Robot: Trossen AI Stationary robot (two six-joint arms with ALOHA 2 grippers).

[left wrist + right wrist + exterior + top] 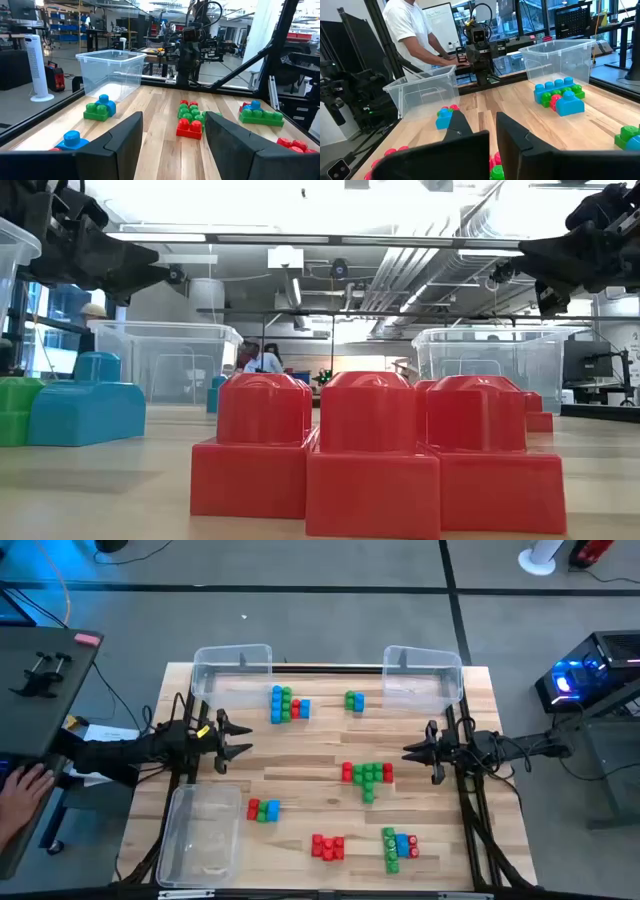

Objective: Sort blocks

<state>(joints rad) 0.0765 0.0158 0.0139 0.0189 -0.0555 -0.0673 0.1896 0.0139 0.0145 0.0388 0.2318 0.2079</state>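
Note:
Several clusters of red, green and blue blocks lie on the wooden table: a blue-green-red one (pixel 288 703) and a green-blue one (pixel 354 700) at the far side, a red-green one (pixel 367 776) in the middle, and a red-green-blue one (pixel 263 809), a red one (pixel 327 846) and a green-blue-red one (pixel 399 845) near the front. My left gripper (pixel 240 738) hovers open at the table's left, above the wood, with nothing between its fingers (pixel 125 140). At the table's right my right gripper (pixel 407 753) hovers shut and holds nothing. The two point toward each other.
Clear bins stand at the far left (pixel 232 665), far right (pixel 422 675) and near left (pixel 200 835). A person stands beyond the table's left edge (pixel 415 30), a hand (pixel 20 790) by a black side table. Bare wood lies between the grippers.

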